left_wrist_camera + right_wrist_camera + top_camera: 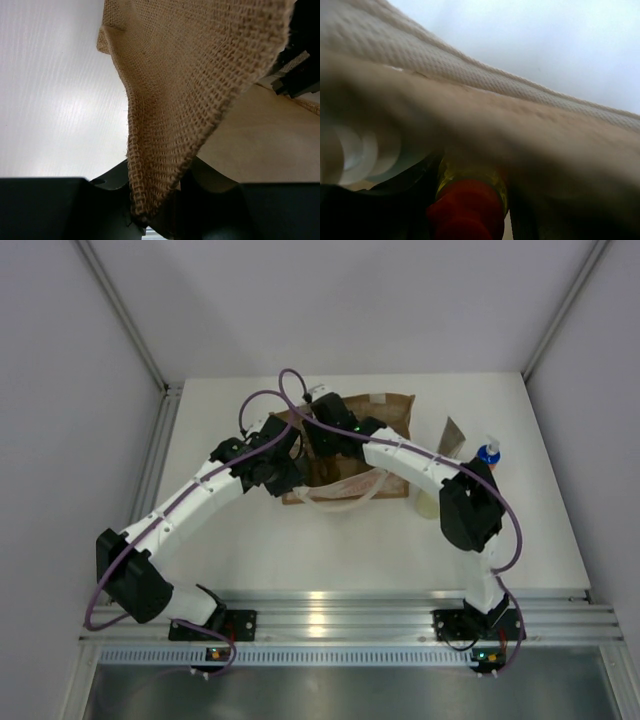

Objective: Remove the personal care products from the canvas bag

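The brown canvas bag (392,406) lies at the table's back middle, its white rope handles (345,502) toward me. My left gripper (282,472) is shut on the bag's woven edge (200,75), which runs down between its fingers (107,187). My right gripper (322,445) reaches into the bag mouth and is shut on the amber red-capped bottle (469,200), under a fold of fabric and a rope handle (495,80). Outside the bag, to the right, are the flat grey-brown sachet (455,435), the orange-blue bottle (488,452) and the pale-yellow bottle (427,505), partly behind my right arm.
A blurred white round object (355,150) lies in the bag left of the amber bottle. The white table (300,540) ends at a metal rail (350,615) near the arm bases. Grey walls close in on three sides.
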Motion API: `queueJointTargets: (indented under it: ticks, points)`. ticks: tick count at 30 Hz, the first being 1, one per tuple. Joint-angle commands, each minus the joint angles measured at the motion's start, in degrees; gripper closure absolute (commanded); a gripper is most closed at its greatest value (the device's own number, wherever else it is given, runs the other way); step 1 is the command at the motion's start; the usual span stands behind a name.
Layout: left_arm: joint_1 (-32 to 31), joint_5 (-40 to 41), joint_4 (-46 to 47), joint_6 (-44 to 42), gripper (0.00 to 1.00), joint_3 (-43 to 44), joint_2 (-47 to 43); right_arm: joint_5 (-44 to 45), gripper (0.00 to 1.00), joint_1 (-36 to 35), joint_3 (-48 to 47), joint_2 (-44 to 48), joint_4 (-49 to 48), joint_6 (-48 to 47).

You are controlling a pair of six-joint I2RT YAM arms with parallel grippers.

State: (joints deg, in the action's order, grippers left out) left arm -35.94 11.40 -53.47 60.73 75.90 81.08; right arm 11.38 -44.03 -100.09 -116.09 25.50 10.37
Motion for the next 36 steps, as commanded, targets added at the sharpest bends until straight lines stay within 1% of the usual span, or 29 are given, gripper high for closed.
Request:
queueJointTargets:
  ticks: [1, 11, 19, 28, 31, 33, 36]
  points:
    - [0.3, 0.5, -0.6, -0.3, 0.68, 2.3, -1.5, 3.7, 1.0, 1.1, -1.6, 8.9, -0.9, -2.2]
    - [0.3, 0.2, -0.5, -0.2, 0.68, 2.4, -1.4, 3.9, 1.0, 4.0, -4.6, 18.4, 3.5, -4.3]
    - [0.2, 0.4, -0.6, -0.2, 0.68, 2.1, -1.6, 3.1, 1.0, 5.0, -8.5, 25.6, 12.0, -5.8]
    - [0.3, 0.1, -0.5, -0.1, 0.68, 1.9, -1.7, 3.1, 1.0, 7.2, -13.6, 34.4, 20.3, -4.7]
    - [0.3, 0.0, -0.5, -0.2, 0.68, 1.9, -1.5, 4.7, 1.0, 7.6, -14.7, 37.1, 22.6, -4.6]
    - [0.3, -0.1, -0.5, -0.2, 0.68, 2.0, -1.4, 7.3, 1.0, 7.7, -15.0, 39.0, 24.3, -4.7]
    - [0.3, -0.4, -0.5, -0.2, 0.68, 2.1, -1.4, 9.7, 1.0, 10.0, -13.6, 41.7, 25.5, -4.9]
